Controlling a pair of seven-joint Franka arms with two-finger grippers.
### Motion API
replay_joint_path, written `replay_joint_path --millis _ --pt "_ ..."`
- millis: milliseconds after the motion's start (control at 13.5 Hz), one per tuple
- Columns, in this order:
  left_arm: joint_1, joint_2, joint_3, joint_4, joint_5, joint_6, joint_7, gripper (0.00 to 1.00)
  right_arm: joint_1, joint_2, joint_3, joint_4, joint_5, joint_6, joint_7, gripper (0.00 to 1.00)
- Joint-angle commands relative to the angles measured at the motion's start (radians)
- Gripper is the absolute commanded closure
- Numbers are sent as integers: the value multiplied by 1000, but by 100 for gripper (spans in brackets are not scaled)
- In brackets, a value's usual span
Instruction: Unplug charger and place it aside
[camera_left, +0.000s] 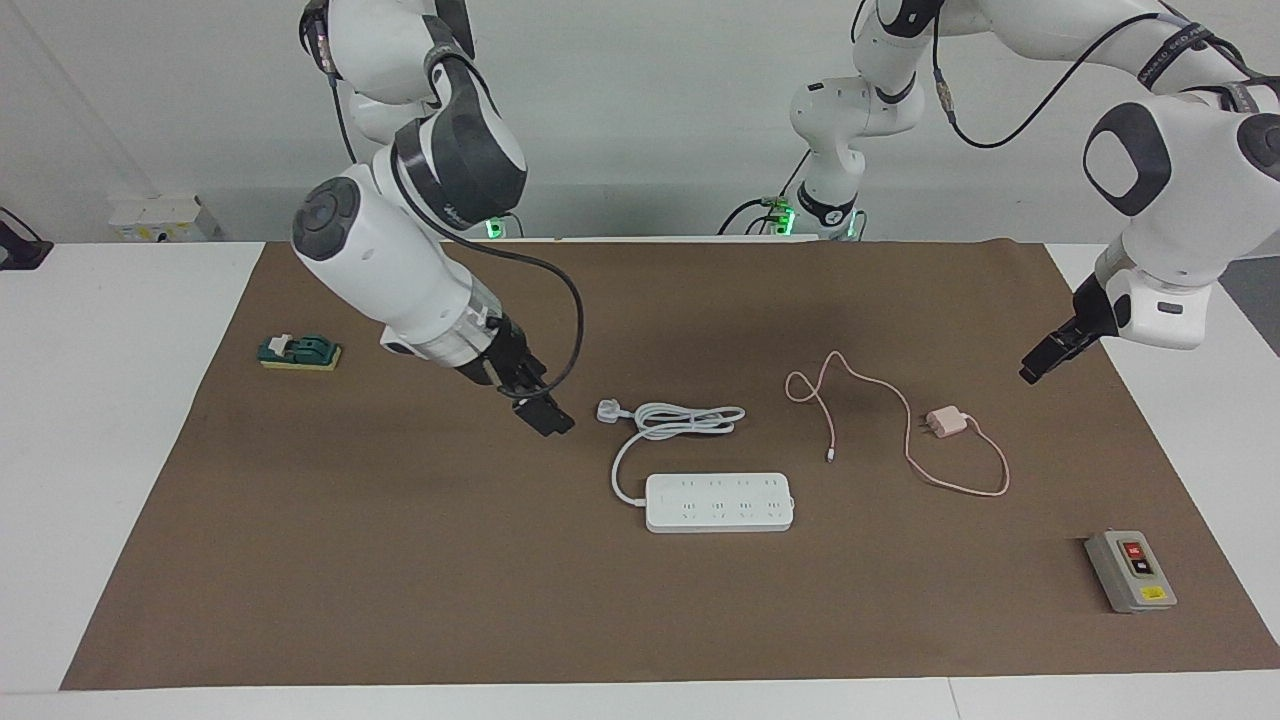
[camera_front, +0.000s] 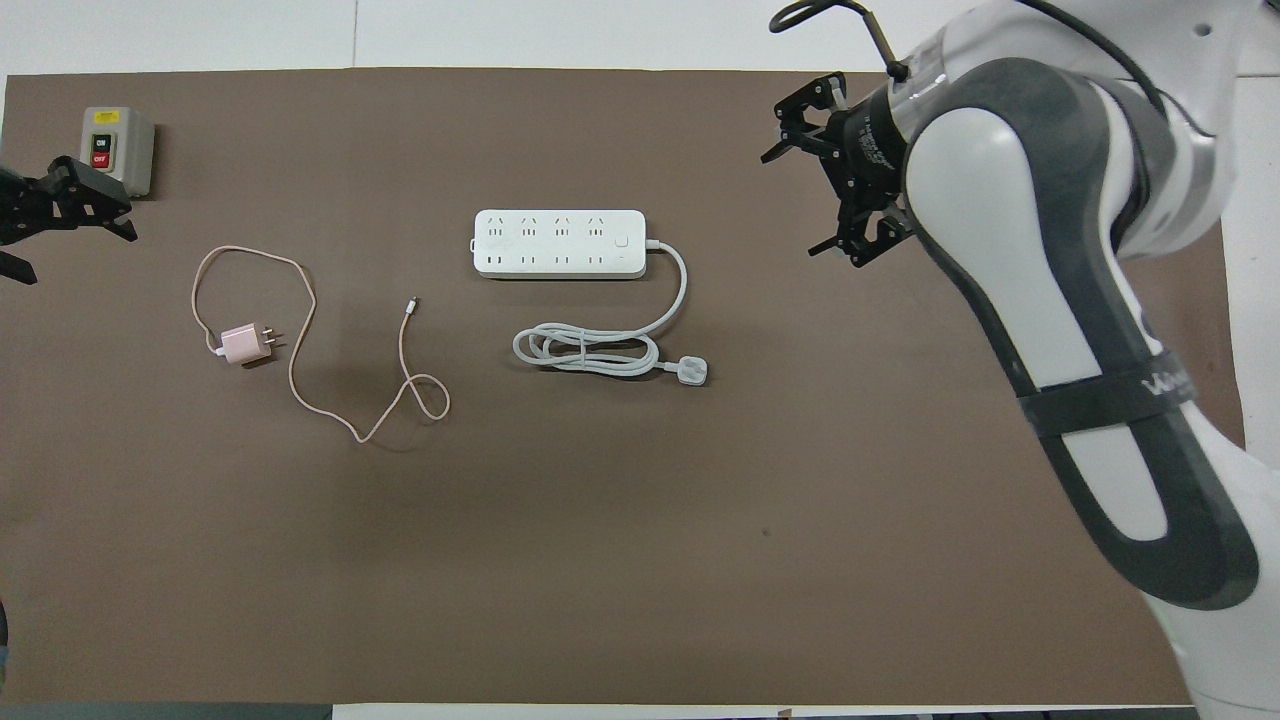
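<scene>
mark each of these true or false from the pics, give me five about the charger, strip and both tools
1. The charger is plugged into the power strip. False: it lies loose on the mat, toward the left arm's end.
2. The left tool is open and holds nothing. True.
3. The right tool grips the power strip. False: it is raised off the strip and holds nothing.
4. The strip's own white cord lies coiled nearer to the robots than the strip. True.
5. The grey switch box sits on the power strip. False: it stands apart, at the left arm's end.
</scene>
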Motion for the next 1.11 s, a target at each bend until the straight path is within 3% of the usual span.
replay_joint_path --millis 0,148,591,738,1034 --pt "-29 -45 -12 -18 -5 -57 94 0 -45 -65 8 -46 -85 -57 -191 0" --pt "-32 -64 -20 0 -8 -140 131 0 -80 -89 8 -46 -135 -112 -346 0" --pt "-43 -87 -35 5 -51 -163 129 0 -157 -201 8 -84 -327 -191 -875 0" --pt "-32 -145 -37 0 -58 -165 132 0 -189 -256 9 -133 -375 -189 -1070 0" --pt "-40 -243 -35 -113 -68 -170 143 0 -247 -353 70 -227 -511 -191 -1279 0"
